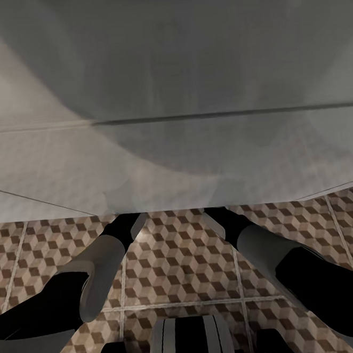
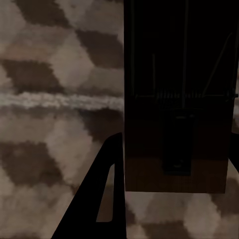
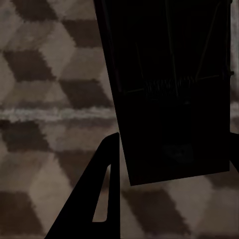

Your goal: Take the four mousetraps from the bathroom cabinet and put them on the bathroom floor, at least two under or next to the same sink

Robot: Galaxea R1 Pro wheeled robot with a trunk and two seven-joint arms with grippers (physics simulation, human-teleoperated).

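Each gripper, left (image 2: 172,199) and right (image 3: 172,199), has a dark mousetrap (image 2: 177,99) (image 3: 169,89) between its fingers over the tiled floor (image 2: 55,99), grip unconfirmed, so a tilted release could flip one or spring it.

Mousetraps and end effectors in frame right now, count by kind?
mousetraps: 2, the left-wrist mousetrap and the right-wrist mousetrap, each against the bathroom floor
end effectors: 2, the left end effector and the right end effector
Total: 4
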